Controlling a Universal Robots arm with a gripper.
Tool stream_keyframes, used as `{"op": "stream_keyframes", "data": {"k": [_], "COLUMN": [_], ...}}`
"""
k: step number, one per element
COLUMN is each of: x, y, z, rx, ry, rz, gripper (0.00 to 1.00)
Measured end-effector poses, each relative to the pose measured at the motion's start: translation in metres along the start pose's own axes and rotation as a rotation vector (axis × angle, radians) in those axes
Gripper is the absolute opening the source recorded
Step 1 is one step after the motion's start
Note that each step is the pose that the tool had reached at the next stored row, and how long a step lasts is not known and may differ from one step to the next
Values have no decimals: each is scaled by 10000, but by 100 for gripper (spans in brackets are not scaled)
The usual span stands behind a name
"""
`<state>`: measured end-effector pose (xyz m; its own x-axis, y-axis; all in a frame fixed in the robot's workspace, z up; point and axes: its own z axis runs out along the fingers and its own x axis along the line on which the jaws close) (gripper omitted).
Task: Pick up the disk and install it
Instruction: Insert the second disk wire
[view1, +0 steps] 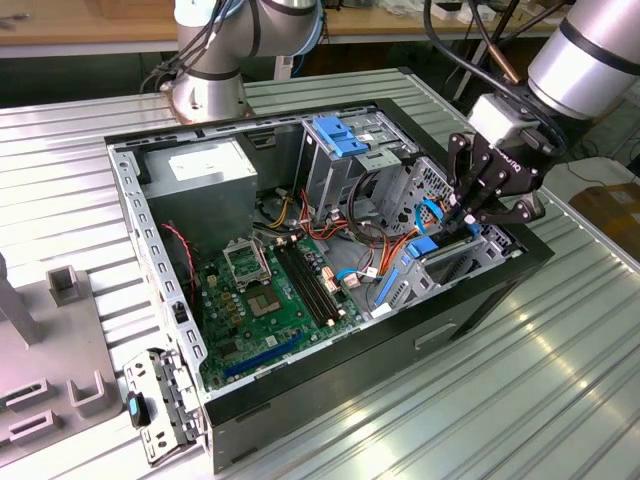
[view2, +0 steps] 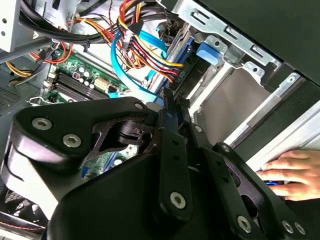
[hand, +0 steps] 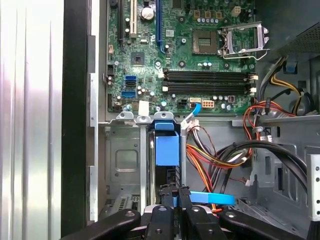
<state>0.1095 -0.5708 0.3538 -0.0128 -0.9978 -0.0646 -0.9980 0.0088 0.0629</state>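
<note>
The disk (hand: 166, 148) stands on edge in the metal drive bay (hand: 125, 160) at the front of the open computer case (view1: 330, 385), its bright blue carrier frame up and its dark body below. My gripper (hand: 175, 196) is shut on the disk's end, fingertips close together with blue plastic between them. In the exterior view the gripper (view1: 458, 218) hangs over the bay at the case's right end, just above the disk (view1: 424, 246). The second wrist view shows the fingers (view2: 170, 107) closed next to the disk's blue tab (view2: 207, 53).
A green motherboard (view1: 275, 300) fills the case floor. Bundles of red, yellow and orange wires (hand: 210, 155) and a flat blue cable (hand: 212, 198) lie beside the bay. A paler blue bracket (view1: 340, 135) sits at the case's back. A person's hand (view2: 290, 172) is beside the case.
</note>
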Motion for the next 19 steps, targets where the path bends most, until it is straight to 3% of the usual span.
{"op": "stream_keyframes", "data": {"k": [2,15,17,19], "x": [2,7,7,11], "y": [-1,-15,-14,-14], "z": [8,38,39,40], "rx": [57,75,95,118], "ry": [-133,-195,-263,-278], "rz": [-12,-18,-22,-25], "gripper": [16,16,16,16]}}
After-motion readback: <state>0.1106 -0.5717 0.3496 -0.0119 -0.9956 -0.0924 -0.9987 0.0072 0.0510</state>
